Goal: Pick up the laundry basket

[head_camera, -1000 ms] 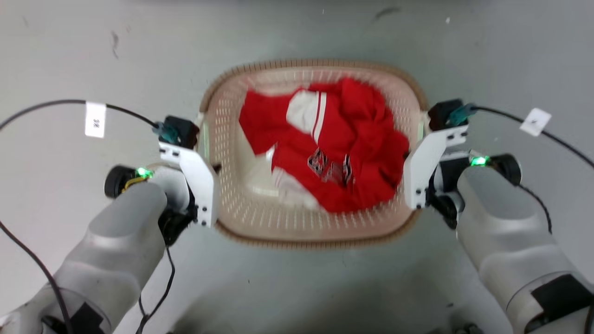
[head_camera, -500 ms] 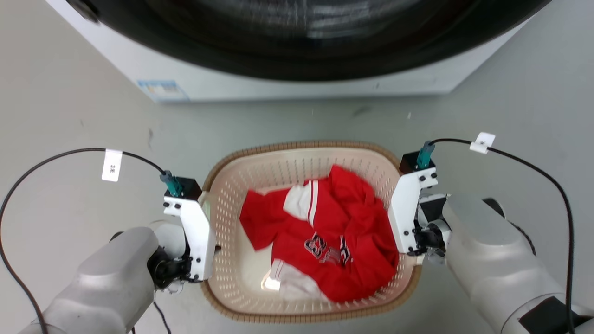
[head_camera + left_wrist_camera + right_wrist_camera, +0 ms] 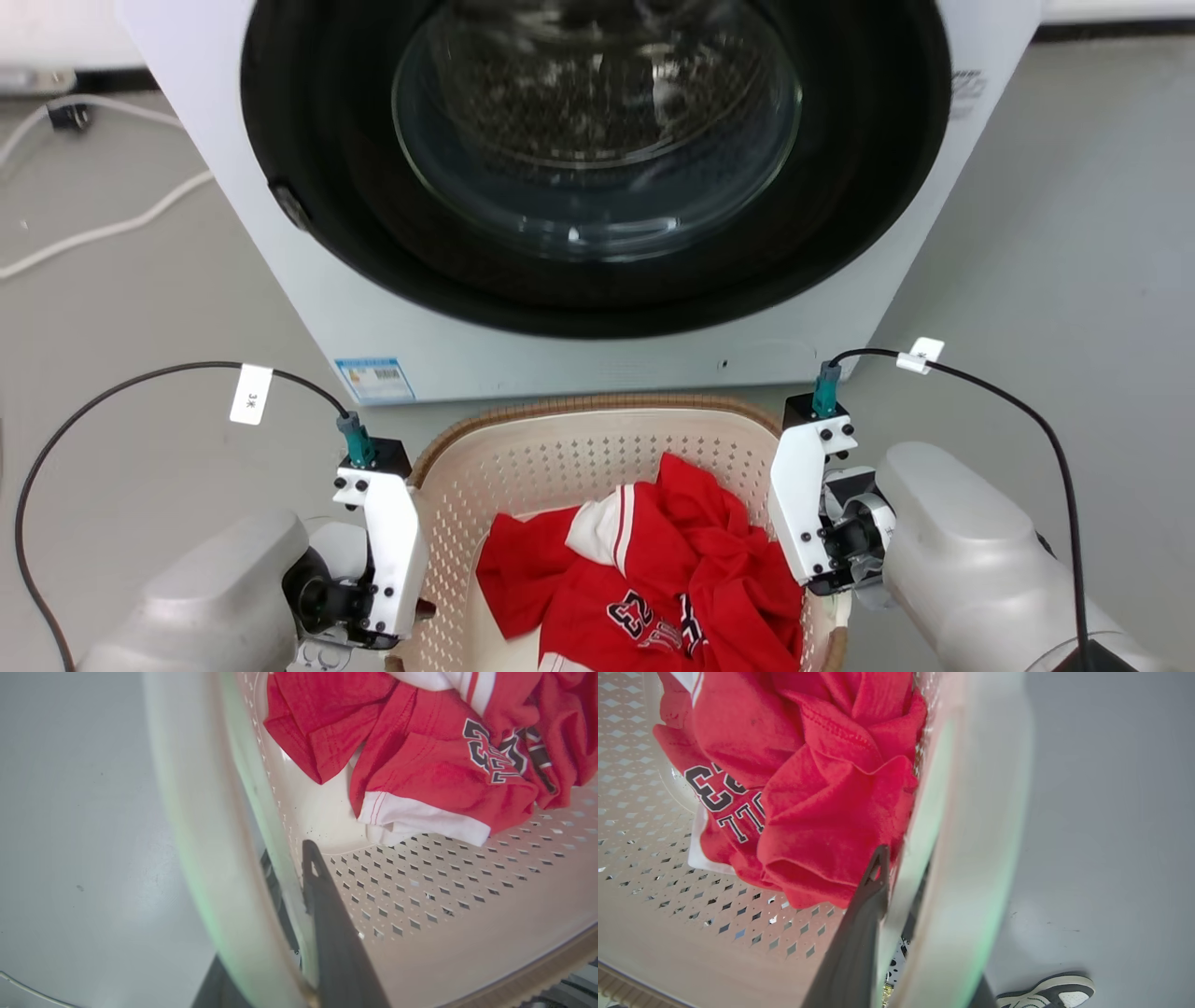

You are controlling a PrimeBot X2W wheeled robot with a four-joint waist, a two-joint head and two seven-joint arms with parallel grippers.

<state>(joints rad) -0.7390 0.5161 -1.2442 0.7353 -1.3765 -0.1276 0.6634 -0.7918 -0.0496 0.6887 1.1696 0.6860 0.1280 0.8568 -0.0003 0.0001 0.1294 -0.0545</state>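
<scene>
My head's come up and the white front-loading washing machine (image 3: 597,369) swings into view; my left gripper (image 3: 287,854) and right gripper (image 3: 901,868) stay clamped on the side walls of the cream perforated plastic laundry basket (image 3: 597,407), carried between them; I'd say it's lifted.

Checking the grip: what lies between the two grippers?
The basket, holding a red shirt, as the head view shows; left gripper and right gripper clamp its sides.

Washing machine (image 3: 597,187) blocks just beyond the laundry basket (image 3: 597,406) — floor (image 3: 1074,233) open sideways.
</scene>
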